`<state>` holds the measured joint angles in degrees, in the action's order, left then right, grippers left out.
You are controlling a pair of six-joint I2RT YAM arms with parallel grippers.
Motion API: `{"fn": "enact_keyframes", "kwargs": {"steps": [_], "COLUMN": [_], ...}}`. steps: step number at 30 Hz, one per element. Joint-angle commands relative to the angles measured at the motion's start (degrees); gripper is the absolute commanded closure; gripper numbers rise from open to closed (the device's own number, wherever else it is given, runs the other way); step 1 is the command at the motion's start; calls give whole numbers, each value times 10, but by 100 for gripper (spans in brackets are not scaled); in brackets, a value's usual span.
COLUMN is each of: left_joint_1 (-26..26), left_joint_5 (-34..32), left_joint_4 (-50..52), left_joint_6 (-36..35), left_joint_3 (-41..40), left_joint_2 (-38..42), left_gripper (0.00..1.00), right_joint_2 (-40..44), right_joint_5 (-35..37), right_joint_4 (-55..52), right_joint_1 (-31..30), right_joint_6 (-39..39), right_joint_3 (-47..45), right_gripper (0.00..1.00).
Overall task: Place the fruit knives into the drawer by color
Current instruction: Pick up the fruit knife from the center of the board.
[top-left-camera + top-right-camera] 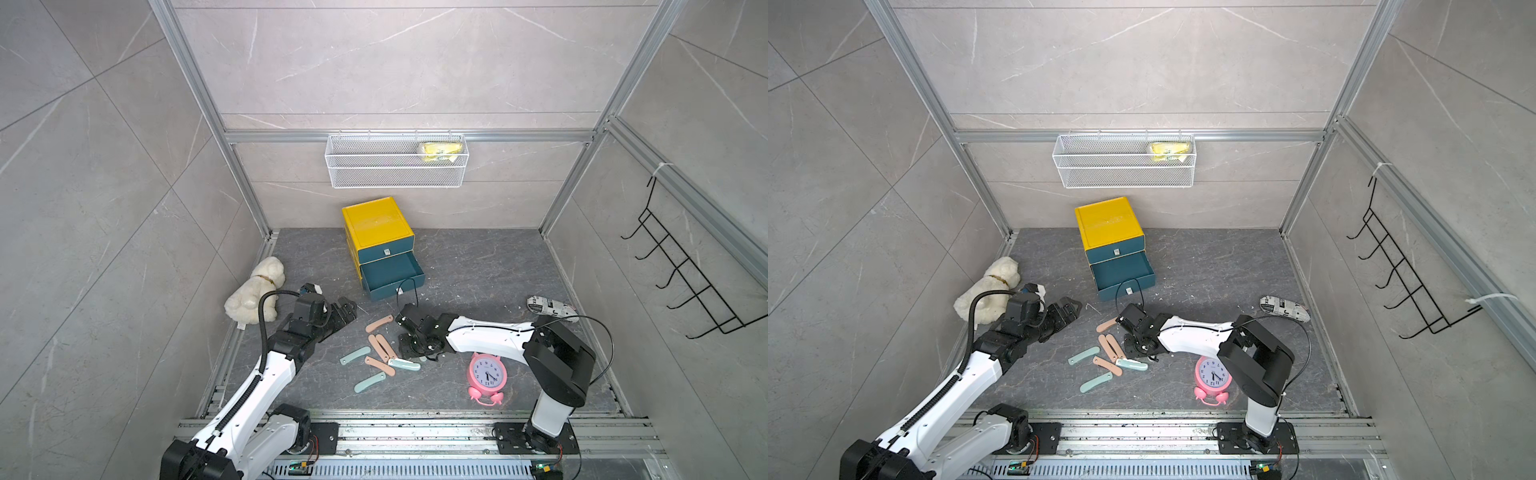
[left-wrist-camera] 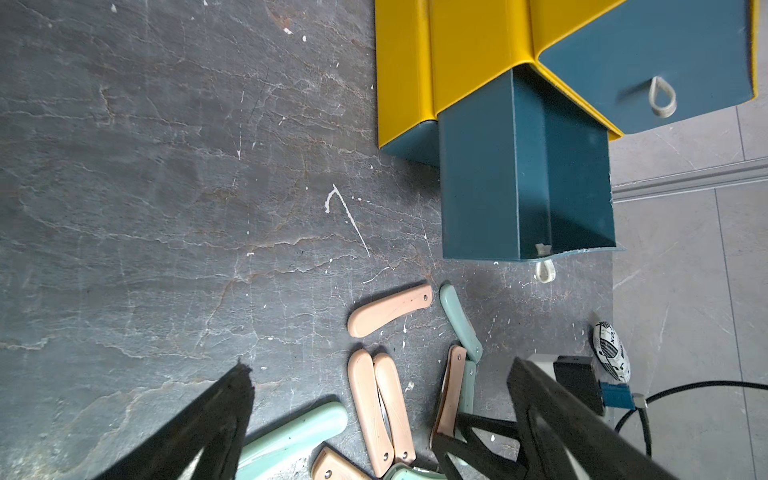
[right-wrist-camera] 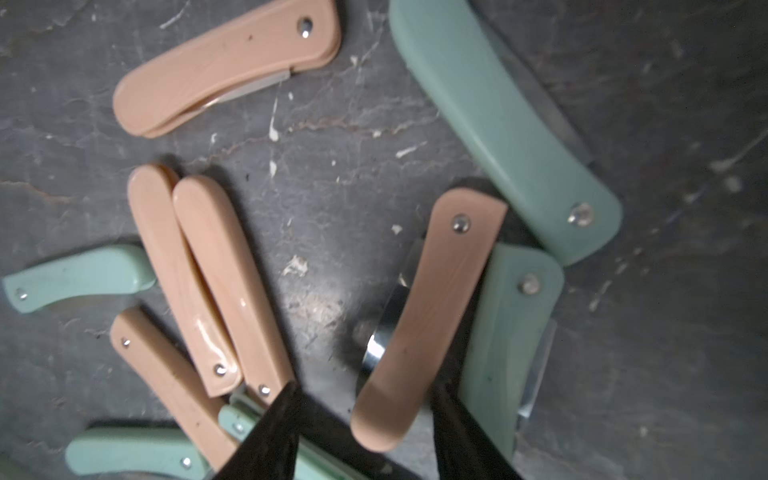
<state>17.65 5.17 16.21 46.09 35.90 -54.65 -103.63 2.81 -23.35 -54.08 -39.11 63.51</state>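
In both top views you had the yellow cabinet (image 1: 376, 224) at the middle of the worktop's (image 1: 478, 270) back edge. Its top drawer was shut and its middle drawer (image 1: 392, 272) was pulled out toward the front. The fruit knives (image 1: 380, 353), pink and mint-teal, lay scattered on the worktop in front of that drawer, nearer the front edge and between your two arms. Your left gripper (image 1: 347, 309) sat on the left side of the scatter, fingers spread wide with nothing between them. Your right gripper (image 1: 1138, 349) pointed down at the right end of the scatter, with a pink alarm clock (image 1: 487, 374) near its arm toward the front right corner. From the left wrist you saw those wide-set fingers (image 2: 216, 415) framing the knives, with the pulled-out drawer beyond. From the right wrist your fingers (image 3: 270, 436) stood partway apart on either side of one pink knife (image 3: 428, 320), which leaned against a teal knife (image 3: 507, 332). One finger touched it and a strip of worktop showed beside the other, so you could not tell whether it was gripped.
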Motion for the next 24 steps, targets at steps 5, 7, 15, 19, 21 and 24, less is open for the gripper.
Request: {"fn": "enact_keyframes", "kwargs": {"steps": [5,7,15,19,21,24], "left_joint_1": [2,3,3,4,5,7], "left_joint_5": [24,26,23,27,28,28], "left_joint_4": [-30,-29,-26,-23,-23,-21], "left_joint_6": [2,2,-1,-4,-5,-7], "left_joint_3": [2,2,0,4,5,6], "left_joint_2": [4,3,0,-9,-12,-15], "left_gripper": [1,1,1,1,0,1], "right_joint_2": [-70,-83,-96,-87,-71,-41], "right_joint_5": [77,79,77,90,91,92], "right_joint_4": [-96,-107,-107,-96,-70,-26], "right_joint_1": [0,-1,-3,-2,-4,-3], "right_joint_6": [50,59,82,82,86,92], "right_joint_3": [76,89,93,80,65,38], "right_gripper": [49,51,70,76,78,79]}}
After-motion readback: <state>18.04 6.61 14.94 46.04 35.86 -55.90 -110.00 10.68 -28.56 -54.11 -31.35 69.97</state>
